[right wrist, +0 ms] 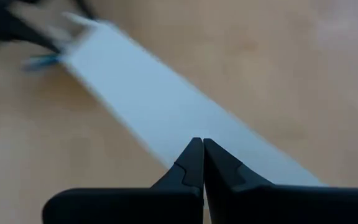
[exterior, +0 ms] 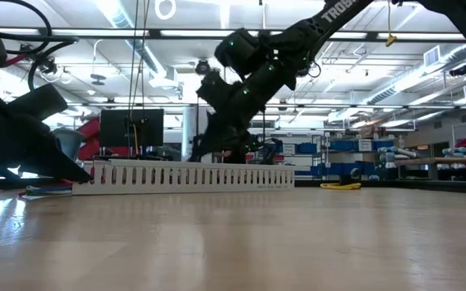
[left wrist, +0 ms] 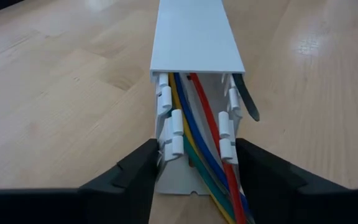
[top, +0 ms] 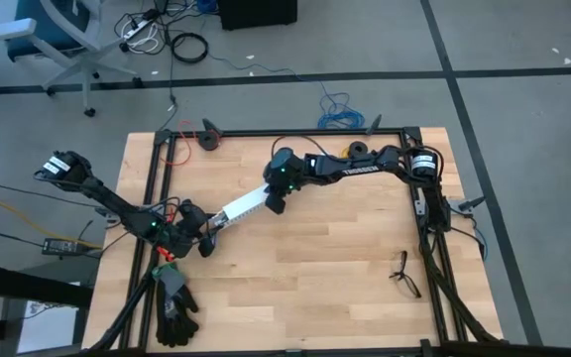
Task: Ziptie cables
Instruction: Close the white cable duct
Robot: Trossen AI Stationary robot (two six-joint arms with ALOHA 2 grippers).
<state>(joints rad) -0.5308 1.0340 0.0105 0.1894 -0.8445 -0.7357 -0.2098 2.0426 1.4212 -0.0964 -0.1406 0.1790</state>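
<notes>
1. My left gripper point(left wrist: 194, 171) sits at the near-left end of the white slotted channel point(left wrist: 194, 37), one finger on each side wall. The jaws are part open, flanking the walls — whether they press the plastic yet I cannot tell.

2. The cables point(left wrist: 197, 134) lie inside that channel — yellow, blue, green and red strands running along it and spilling out of the open end toward my wrist. A thin black strip point(left wrist: 247, 99), likely the ziptie, hangs out over the right-hand wall near the lid's edge.

3. My right gripper point(right wrist: 197, 146) is fully shut and holds nothing; it hovers over the flat lid near the middle of the channel point(top: 241, 208), seemingly placed to press it down.

4. To do this step well I would close the left fingers evenly on both walls, so the channel does not twist or skid across the table point(top: 345, 268).

5. I should keep the fingertips on the walls, clear of the red wire that runs next to the right-hand clips.

6. The risk: squeezing too hard could bow the thin slotted walls inward and pinch the strands.
</notes>
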